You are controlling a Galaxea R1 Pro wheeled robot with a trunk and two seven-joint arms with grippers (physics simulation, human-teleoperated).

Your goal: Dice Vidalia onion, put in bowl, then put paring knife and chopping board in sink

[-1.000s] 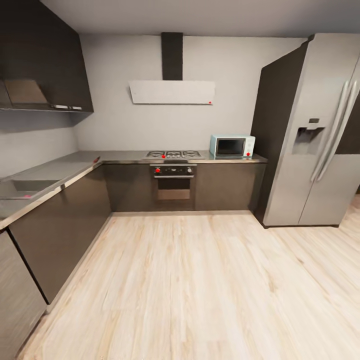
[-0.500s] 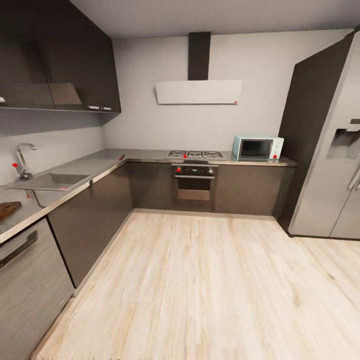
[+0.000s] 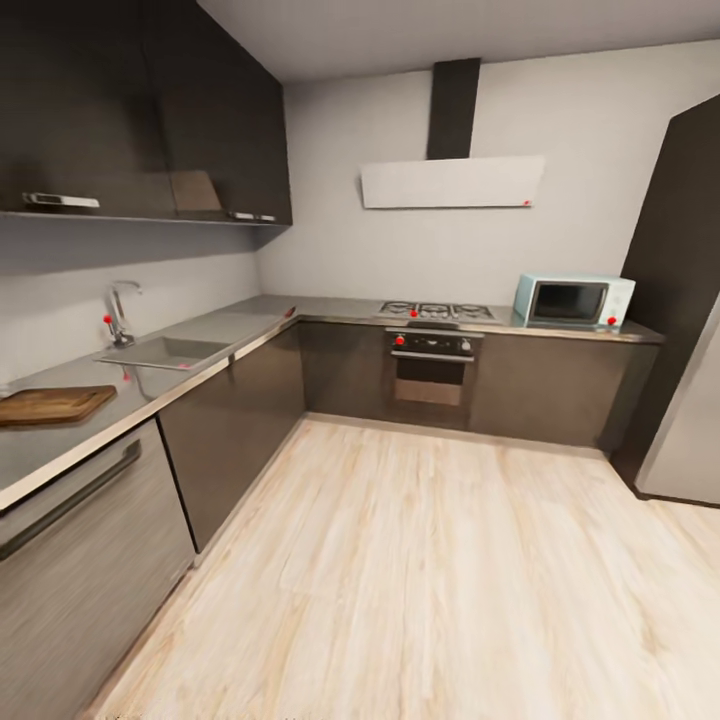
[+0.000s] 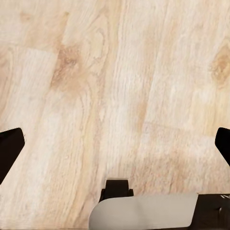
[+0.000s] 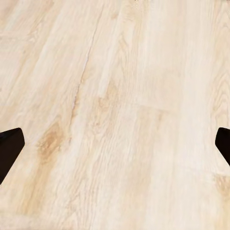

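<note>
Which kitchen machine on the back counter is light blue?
The microwave, standing on the countertop beside the tall fridge. The hob and oven are dark and silver.

Soft even light, slightly blurry renders, wide-angle stretching toward the edges

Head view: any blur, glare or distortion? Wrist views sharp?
Head view: soft overall, wide-angle stretch at the edges, pale sheen on the countertop near the sink; chopping board readable. Both wrist views: floor grain crisp, evenly lit, no glare; dark fingertips at the frame sides.
</note>
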